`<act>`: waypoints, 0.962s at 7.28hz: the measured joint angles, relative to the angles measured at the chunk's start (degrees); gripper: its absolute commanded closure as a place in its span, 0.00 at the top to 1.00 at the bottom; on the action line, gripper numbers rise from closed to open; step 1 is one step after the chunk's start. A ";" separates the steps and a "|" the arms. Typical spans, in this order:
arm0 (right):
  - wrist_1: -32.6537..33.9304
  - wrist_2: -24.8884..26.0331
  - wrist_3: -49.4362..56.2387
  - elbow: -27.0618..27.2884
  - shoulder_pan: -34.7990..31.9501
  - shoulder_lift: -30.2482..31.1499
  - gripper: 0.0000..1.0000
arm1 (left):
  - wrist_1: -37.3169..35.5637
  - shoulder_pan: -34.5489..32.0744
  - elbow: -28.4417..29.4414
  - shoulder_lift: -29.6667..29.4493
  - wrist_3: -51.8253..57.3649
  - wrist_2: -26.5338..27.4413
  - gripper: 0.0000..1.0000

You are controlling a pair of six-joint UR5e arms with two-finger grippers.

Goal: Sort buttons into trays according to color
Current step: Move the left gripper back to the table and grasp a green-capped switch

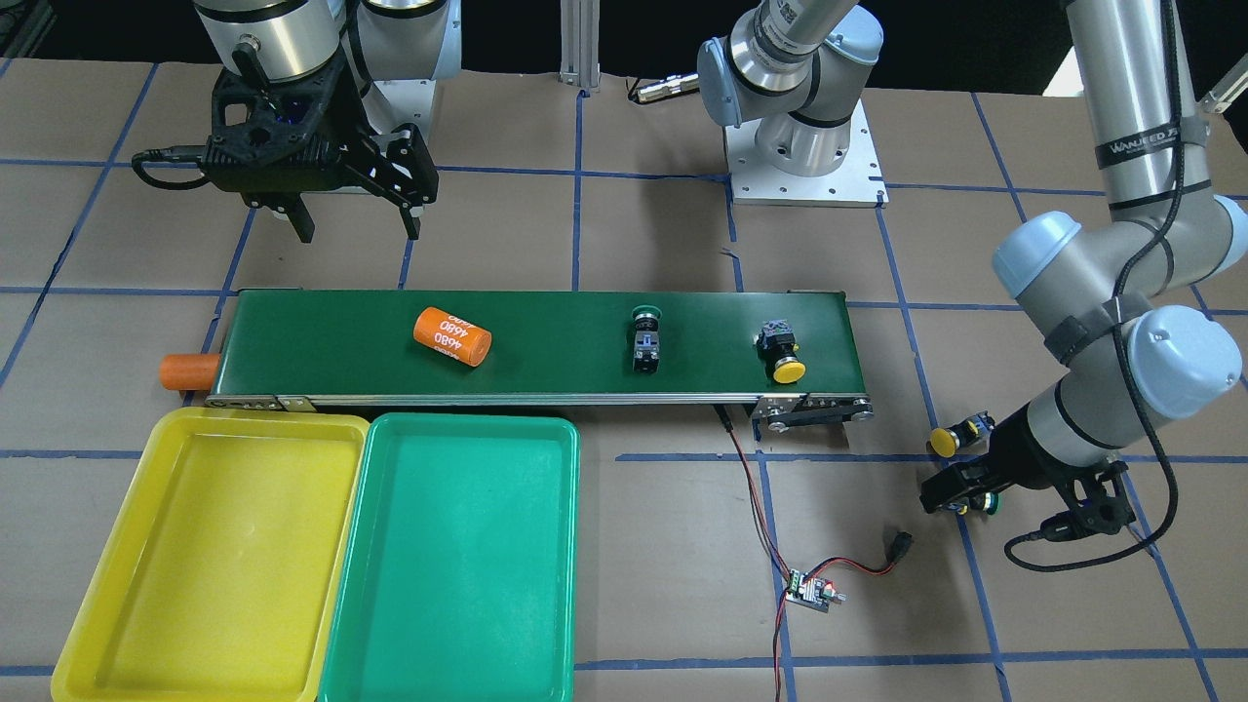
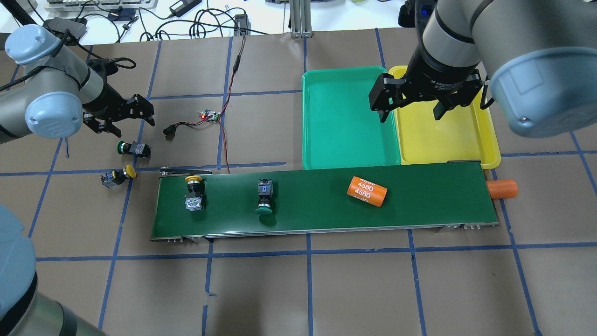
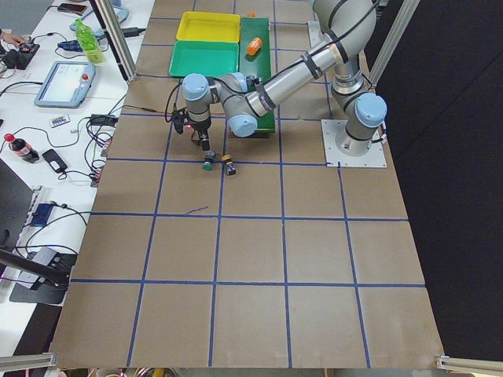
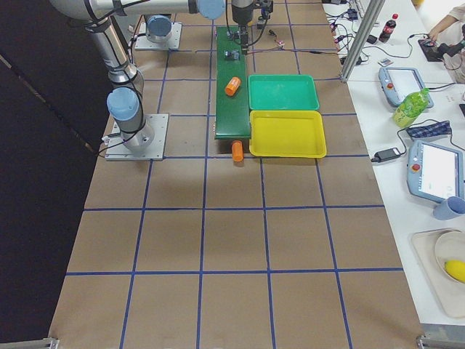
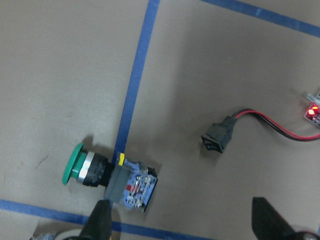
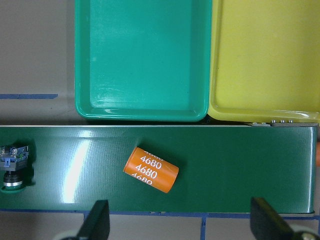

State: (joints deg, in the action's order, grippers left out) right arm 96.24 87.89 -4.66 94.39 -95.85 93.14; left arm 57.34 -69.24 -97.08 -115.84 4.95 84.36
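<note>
Two buttons lie on the conveyor belt (image 1: 546, 361): a yellow-capped one (image 1: 783, 356) near its end and a green-capped one (image 1: 644, 341) near the middle. Two more lie on the table beyond that end: a green-capped one (image 2: 132, 148) and a yellow-capped one (image 2: 119, 176). My left gripper (image 2: 133, 127) is open and empty, low over the green-capped button (image 5: 107, 172) on the table. My right gripper (image 2: 411, 113) is open and empty, high above the belt beside the green tray (image 2: 305, 116) and the yellow tray (image 2: 489, 135). Both trays hold nothing.
An orange cylinder (image 1: 451, 336) marked 4680 lies on the belt, and another (image 1: 188, 371) sticks out at the belt's end by the yellow tray. A small controller board (image 2: 211, 115) with red and black wires and a loose black plug (image 5: 218, 137) lie near my left gripper.
</note>
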 measured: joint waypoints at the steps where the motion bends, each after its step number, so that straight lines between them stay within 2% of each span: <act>1: 0.00 0.02 0.00 0.00 0.00 0.02 1.00 | -0.02 1.25 -0.16 -0.85 0.01 -0.02 1.00; 5: 0.00 0.00 0.00 0.00 -0.01 0.03 1.00 | -0.04 3.02 -0.76 -2.94 -3.95 0.11 1.00; 6: 0.00 0.00 0.00 0.00 0.01 0.03 1.00 | -0.04 3.05 -0.58 -3.64 -4.27 0.11 0.91; 7: 0.00 0.00 0.00 0.00 0.02 0.03 1.00 | -0.04 3.08 -0.32 -4.35 -4.57 0.11 0.62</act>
State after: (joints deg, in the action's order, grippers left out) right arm 96.24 87.89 -4.66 94.39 -95.83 93.16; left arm 57.30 -66.16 -97.39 -120.18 0.39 84.46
